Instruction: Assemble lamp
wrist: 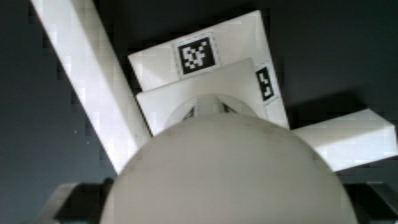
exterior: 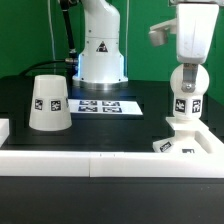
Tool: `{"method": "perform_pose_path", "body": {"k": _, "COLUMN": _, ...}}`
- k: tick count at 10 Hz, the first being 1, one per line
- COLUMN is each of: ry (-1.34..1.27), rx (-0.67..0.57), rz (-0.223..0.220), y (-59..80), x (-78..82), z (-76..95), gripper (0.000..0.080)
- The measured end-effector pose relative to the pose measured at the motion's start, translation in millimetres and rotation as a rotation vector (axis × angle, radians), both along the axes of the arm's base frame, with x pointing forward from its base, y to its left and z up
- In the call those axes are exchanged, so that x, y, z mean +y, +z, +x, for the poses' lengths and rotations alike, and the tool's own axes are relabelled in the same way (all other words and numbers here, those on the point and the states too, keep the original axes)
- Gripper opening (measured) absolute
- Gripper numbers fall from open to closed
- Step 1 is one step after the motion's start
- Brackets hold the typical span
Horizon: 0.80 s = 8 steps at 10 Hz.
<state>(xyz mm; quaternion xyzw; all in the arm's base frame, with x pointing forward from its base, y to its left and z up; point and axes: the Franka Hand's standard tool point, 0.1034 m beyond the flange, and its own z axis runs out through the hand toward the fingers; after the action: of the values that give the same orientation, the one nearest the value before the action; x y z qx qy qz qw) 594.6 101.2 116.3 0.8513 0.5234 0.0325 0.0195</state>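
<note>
The white ball-shaped bulb (exterior: 186, 92), with square tags, stands upright with its stem on the flat angular base (exterior: 192, 134) at the exterior view's right. My gripper (exterior: 186, 66) comes down from above and is shut on the top of the bulb. In the wrist view the bulb (wrist: 222, 160) fills the space between my dark fingers (wrist: 71, 200), and the tagged base (wrist: 199, 58) lies beyond it. The truncated-cone shade (exterior: 47, 103) stands alone, wide end down, at the exterior view's left, apart from my gripper.
The white robot pedestal (exterior: 100, 50) stands at the back centre. The marker board (exterior: 97, 105) lies flat in front of it. A long white rail (exterior: 90, 160) runs along the front edge, touching the base; it also shows in the wrist view (wrist: 89, 80).
</note>
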Motion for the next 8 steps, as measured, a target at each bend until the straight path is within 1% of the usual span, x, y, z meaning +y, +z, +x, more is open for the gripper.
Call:
{"method": "perform_pose_path", "body": {"k": 2, "ry": -0.236, "rx": 0.000, "rz": 0.020, "y": -0.3, "x": 0.1, "z": -0.1, "gripper": 0.0578}}
{"method": "perform_pose_path", "body": {"k": 8, "ry": -0.647, "rx": -0.001, "rz": 0.052, "y": -0.7, "x": 0.7, "z": -0.1, "gripper": 0.0579}}
